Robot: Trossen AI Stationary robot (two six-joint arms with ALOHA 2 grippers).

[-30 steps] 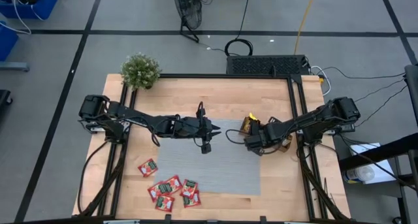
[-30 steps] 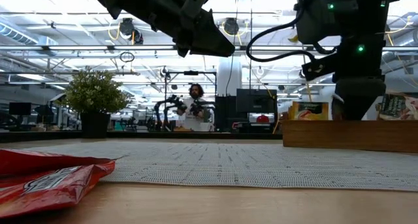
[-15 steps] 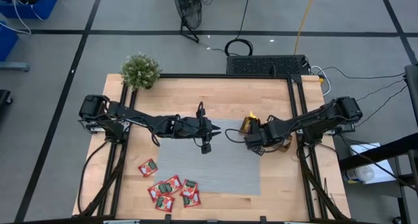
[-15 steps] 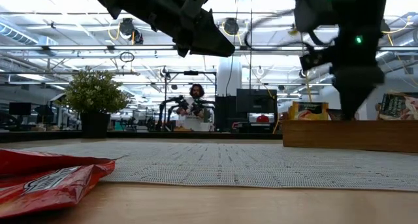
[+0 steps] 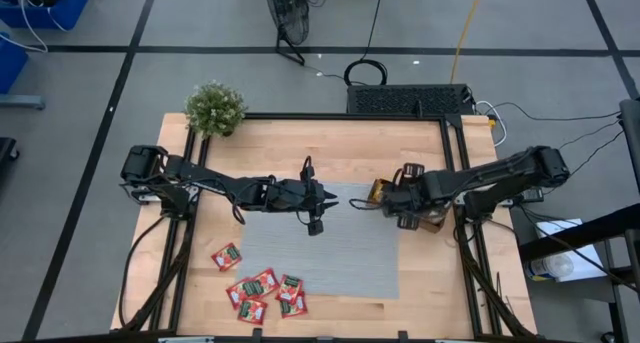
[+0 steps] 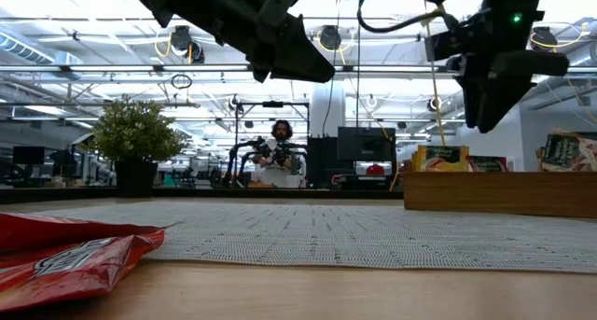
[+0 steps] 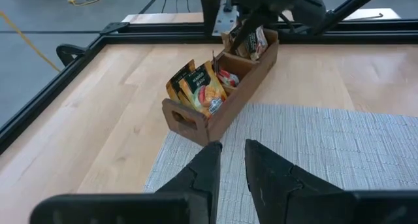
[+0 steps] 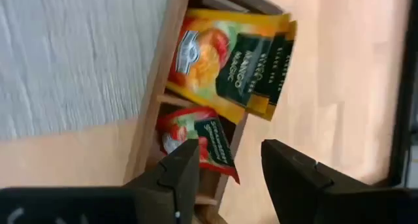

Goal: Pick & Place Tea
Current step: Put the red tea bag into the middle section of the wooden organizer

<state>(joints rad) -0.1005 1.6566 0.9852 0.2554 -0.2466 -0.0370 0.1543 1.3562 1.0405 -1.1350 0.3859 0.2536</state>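
Observation:
Several red tea sachets (image 5: 262,289) lie flat at the grey mat's (image 5: 330,258) near left corner; one (image 6: 65,255) fills the low view's foreground. A brown wooden tray (image 7: 196,123) at the mat's far right corner holds orange-yellow sachets (image 8: 228,61) standing on edge and a red sachet (image 8: 196,139) in the compartment beside them. My right gripper (image 8: 228,152) hangs open above the tray (image 5: 432,223), pointing steeply down, with nothing between its fingers. My left gripper (image 7: 233,145) hovers over the mat's far edge (image 5: 315,223), its fingers a narrow gap apart and empty.
A potted plant (image 5: 215,108) stands at the table's far left corner. More sachets (image 6: 569,152) stick up from the tray's right end. A person (image 6: 277,152) sits far behind the table. The mat's middle lies bare between the two grippers.
My right gripper has risen out of the tray, where it stood low behind the tray's wall a second ago, and has rolled about its own axis. It now hangs well above the tray. The left arm has kept still.

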